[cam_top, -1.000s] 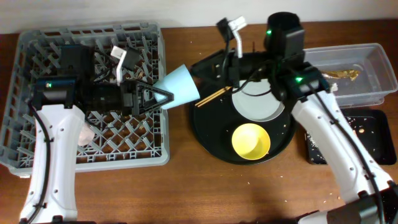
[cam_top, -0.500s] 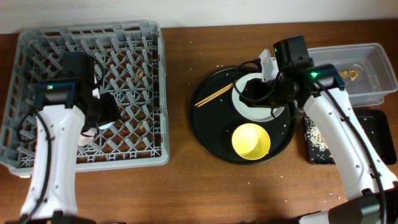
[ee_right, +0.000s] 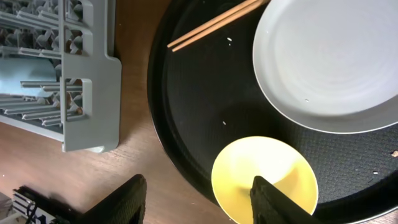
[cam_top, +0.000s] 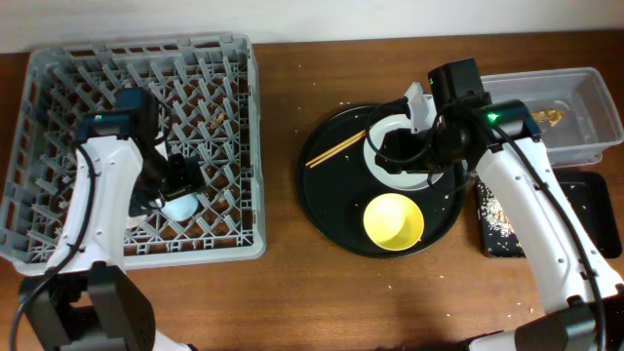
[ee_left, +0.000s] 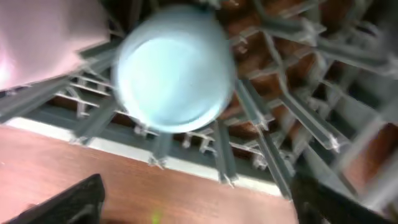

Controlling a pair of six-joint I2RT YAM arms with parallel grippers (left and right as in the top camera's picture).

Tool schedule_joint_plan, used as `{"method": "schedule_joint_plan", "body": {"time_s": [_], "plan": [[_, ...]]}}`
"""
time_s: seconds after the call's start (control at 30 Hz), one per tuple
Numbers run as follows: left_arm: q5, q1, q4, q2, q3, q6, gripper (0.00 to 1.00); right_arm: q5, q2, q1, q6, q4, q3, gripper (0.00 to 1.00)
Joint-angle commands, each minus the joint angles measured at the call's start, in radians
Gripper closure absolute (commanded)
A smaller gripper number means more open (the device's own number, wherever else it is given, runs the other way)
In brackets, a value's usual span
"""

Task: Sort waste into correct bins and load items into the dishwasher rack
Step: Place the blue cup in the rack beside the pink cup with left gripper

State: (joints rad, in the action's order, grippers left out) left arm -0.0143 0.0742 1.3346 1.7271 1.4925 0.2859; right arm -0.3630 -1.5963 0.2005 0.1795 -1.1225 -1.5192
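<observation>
The light-blue cup (cam_top: 181, 206) sits bottom up among the pegs of the grey dishwasher rack (cam_top: 58, 68); the left wrist view shows it (ee_left: 174, 68) beside the pink cup (ee_left: 37, 37). My left gripper (cam_top: 179, 181) hovers just above it, open and empty (ee_left: 205, 208). My right gripper (cam_top: 398, 148) is open and empty (ee_right: 202, 199) over the round black tray, above the grey-white plate (ee_right: 329, 62) and near the yellow bowl (ee_right: 264, 180). The wooden chopsticks (cam_top: 336, 148) lie on the tray's left part.
The large round black tray (cam_top: 322, 185) holds the plate, bowl and chopsticks. A clear tub (cam_top: 590, 97) at the right holds the golden wrapper (cam_top: 541, 117). The shallow black tray (cam_top: 585, 219) with crumbs sits below it. Crumbs lie on the rack floor (cam_top: 216, 119).
My left gripper carried the light-blue cup from the rack's right edge into the rack and let go of it. My right arm swung down over the plate.
</observation>
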Motion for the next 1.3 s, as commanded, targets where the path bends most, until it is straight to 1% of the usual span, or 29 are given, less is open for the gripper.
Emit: {"method": "schedule_joint_plan", "body": {"time_s": [0.0, 0.03, 0.13, 0.17, 0.2, 0.27, 0.3, 0.33, 0.37, 0.4, 0.43, 0.47, 0.5, 0.6, 0.97, 1.0, 1.03, 1.07, 1.13, 1.17, 1.2, 1.23, 1.27], "plan": [[-0.300, -0.007, 0.018, -0.054, 0.124, -0.199, 0.16, 0.013, 0.000, 0.000, -0.019, -0.010, -0.003, 0.47], [-0.341, -0.027, 0.017, -0.090, 0.167, -0.237, 0.16, 0.015, 0.006, 0.000, -0.019, -0.019, -0.003, 0.48], [-0.335, -0.125, -0.024, -0.216, 0.276, -0.328, 0.16, 0.122, 0.068, 0.000, 0.017, -0.027, -0.003, 0.49], [-0.303, -0.174, -0.071, -0.270, 0.286, -0.336, 0.13, 0.179, 0.121, 0.000, 0.024, -0.032, -0.003, 0.48], [-0.265, -0.209, -0.100, -0.303, 0.286, -0.336, 0.07, 0.203, 0.149, 0.000, 0.024, -0.041, -0.003, 0.47], [-0.224, -0.254, -0.115, -0.333, 0.286, -0.337, 0.03, 0.218, 0.198, 0.000, 0.024, -0.068, -0.003, 0.41], [-0.225, -0.272, -0.112, -0.336, 0.286, -0.336, 0.01, 0.218, 0.215, 0.001, 0.023, -0.088, -0.003, 0.39], [-0.225, -0.284, -0.103, -0.335, 0.283, -0.336, 0.01, 0.214, 0.217, 0.002, 0.022, -0.097, -0.003, 0.35], [-0.225, -0.288, -0.100, -0.335, 0.280, -0.336, 0.01, 0.205, 0.214, 0.002, 0.019, -0.097, -0.003, 0.34], [-0.225, -0.288, -0.099, -0.335, 0.279, -0.336, 0.01, 0.190, 0.208, 0.002, 0.019, -0.097, -0.003, 0.36], [-0.225, -0.288, -0.095, -0.335, 0.279, -0.336, 0.01, 0.183, 0.198, 0.002, 0.019, -0.097, -0.003, 0.46], [-0.225, -0.288, -0.083, -0.335, 0.279, -0.336, 0.01, 0.183, 0.187, 0.002, 0.019, -0.097, -0.003, 0.17], [-0.225, -0.288, -0.078, -0.335, 0.279, -0.336, 0.01, 0.184, 0.180, 0.002, 0.019, -0.096, -0.003, 0.02], [-0.236, -0.288, -0.077, -0.335, 0.279, -0.336, 0.01, 0.176, 0.164, 0.002, 0.043, -0.095, -0.003, 0.02], [-0.233, -0.288, -0.061, -0.335, 0.278, -0.336, 0.01, 0.176, 0.159, 0.002, 0.042, -0.124, 0.006, 0.01], [-0.255, -0.288, -0.064, -0.335, 0.278, -0.336, 0.01, 0.176, 0.159, 0.002, 0.042, -0.124, 0.021, 0.07], [-0.283, -0.288, -0.074, -0.334, 0.278, -0.336, 0.01, 0.174, 0.159, 0.002, 0.042, -0.124, 0.040, 0.23], [-0.296, -0.290, -0.078, -0.332, 0.278, -0.336, 0.01, 0.164, 0.159, 0.002, 0.042, -0.128, 0.061, 0.26], [-0.302, -0.290, -0.076, -0.323, 0.275, -0.336, 0.01, 0.165, 0.155, 0.002, 0.042, -0.112, 0.121, 0.27], [-0.304, -0.290, -0.076, -0.318, 0.274, -0.336, 0.01, 0.165, 0.152, 0.002, 0.042, -0.102, 0.135, 0.32], [-0.304, -0.297, -0.078, -0.302, 0.274, -0.336, 0.07, 0.166, 0.149, 0.002, 0.047, -0.090, 0.144, 0.36], [-0.300, -0.317, -0.082, -0.276, 0.273, -0.341, 0.11, 0.166, 0.149, -0.002, 0.068, -0.072, 0.144, 0.31], [-0.283, -0.343, -0.082, -0.245, 0.273, -0.360, 0.17, 0.165, 0.150, -0.008, 0.085, -0.055, 0.144, 0.30]]}}
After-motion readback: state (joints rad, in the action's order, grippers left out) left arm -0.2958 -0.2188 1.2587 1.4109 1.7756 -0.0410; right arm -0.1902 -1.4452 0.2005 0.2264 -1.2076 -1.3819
